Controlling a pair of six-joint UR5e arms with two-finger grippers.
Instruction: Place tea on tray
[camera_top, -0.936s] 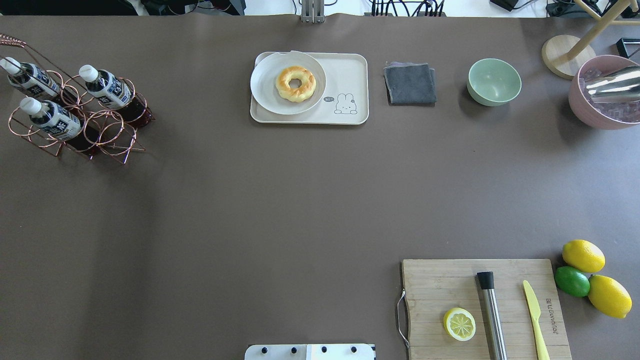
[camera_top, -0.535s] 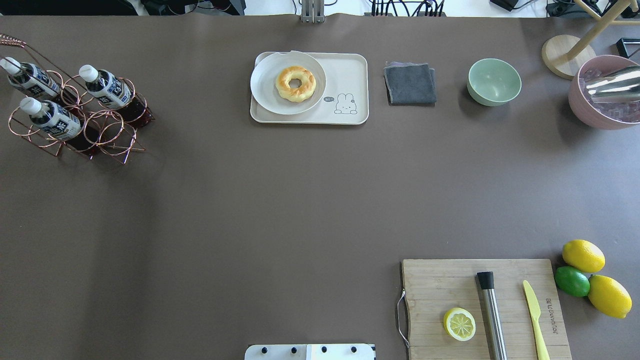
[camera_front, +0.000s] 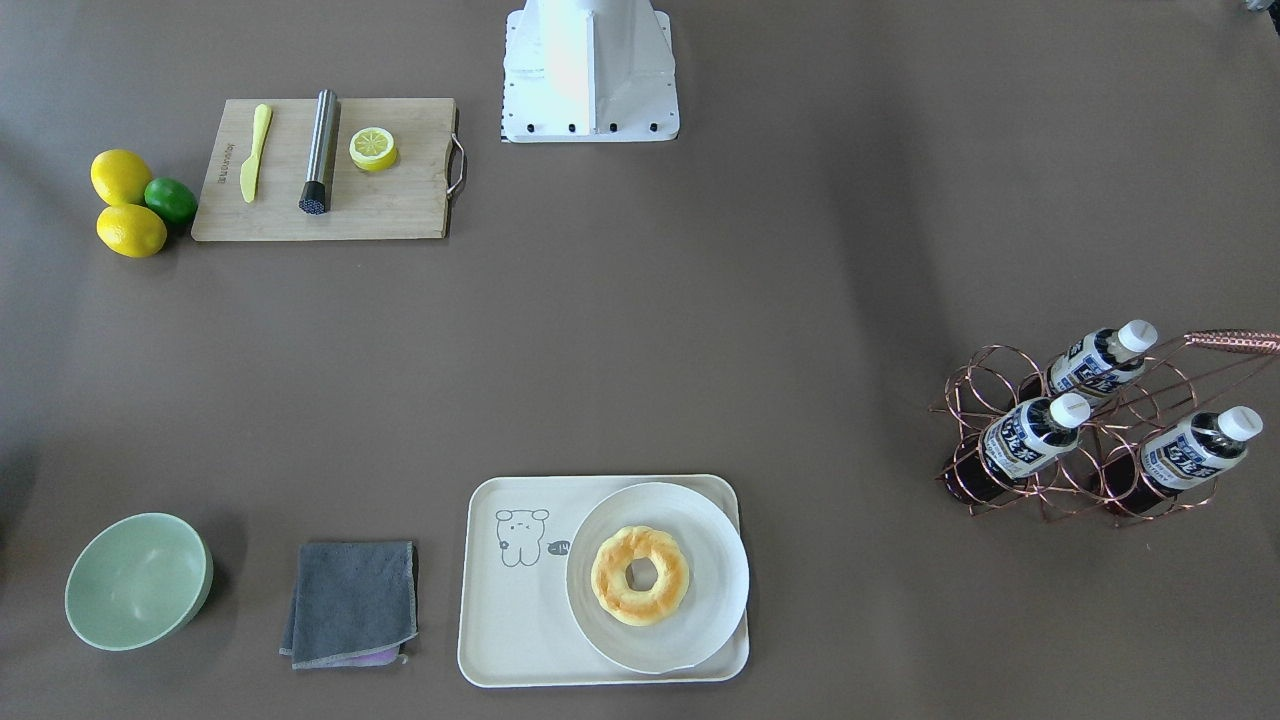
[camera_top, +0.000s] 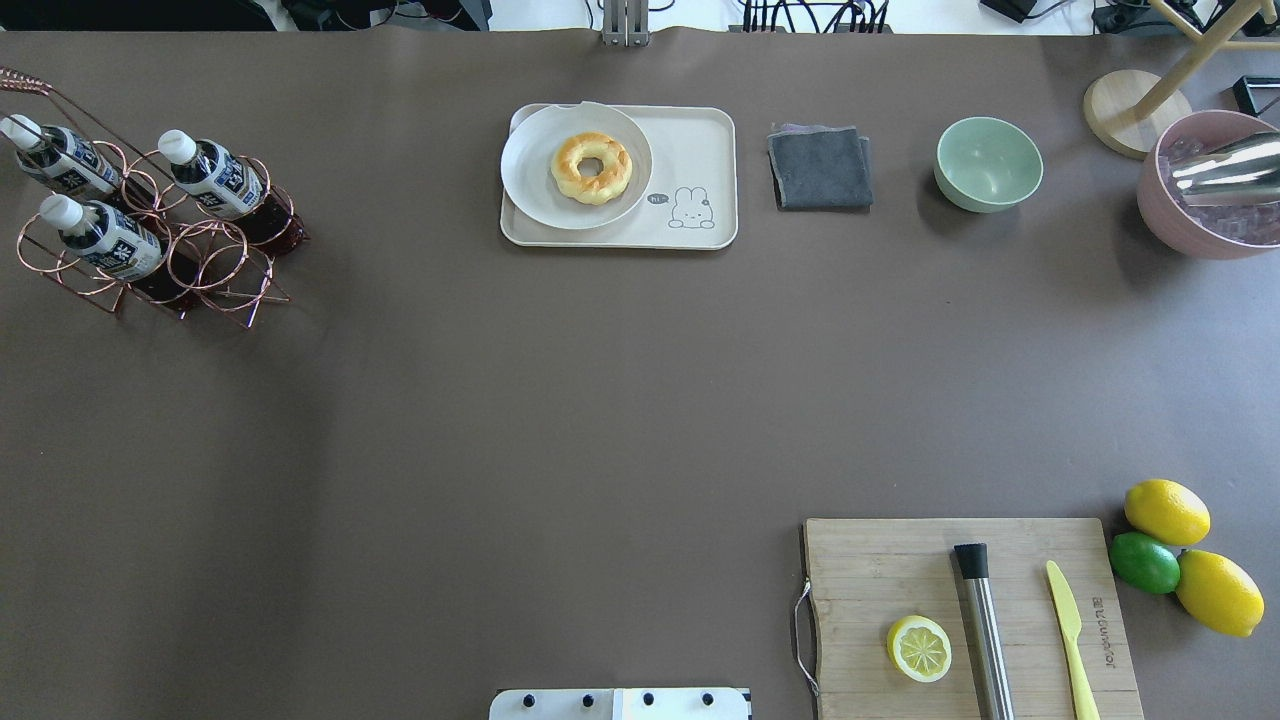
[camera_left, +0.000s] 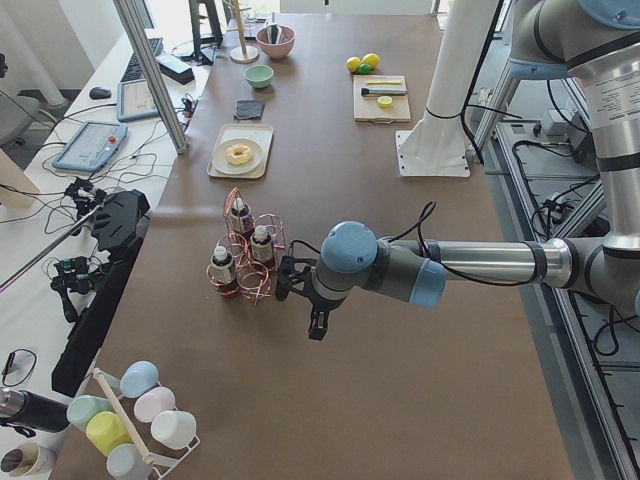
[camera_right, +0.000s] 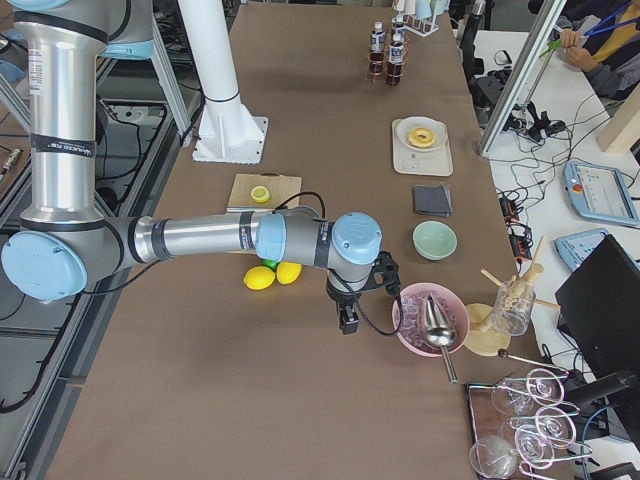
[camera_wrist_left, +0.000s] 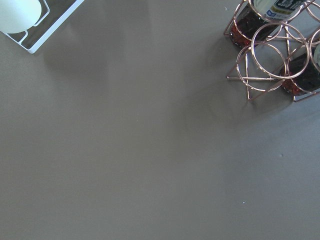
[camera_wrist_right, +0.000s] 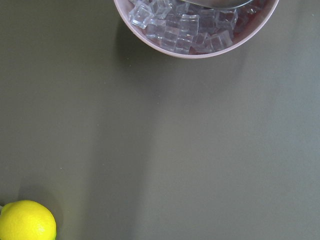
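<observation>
Finds the tea (camera_top: 105, 243) racked cap-up with two twins in a wire rack (camera_wrist_left: 260, 77) just beside the left pincer (camera_left: 316, 328), handy for grabbing, the tray (camera_top: 700, 140) well beyond, half taken by a plate (camera_top: 525, 165), and can tell that this and the right pincer (camera_right: 348, 322) gape and hold nothing.

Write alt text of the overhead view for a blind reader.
Three small clear bottles of dark tea lean in a copper wire rack at the upper left of a brown table. At top centre, a cream rectangular tray holds a round white plate with a golden ring doughnut.
</observation>
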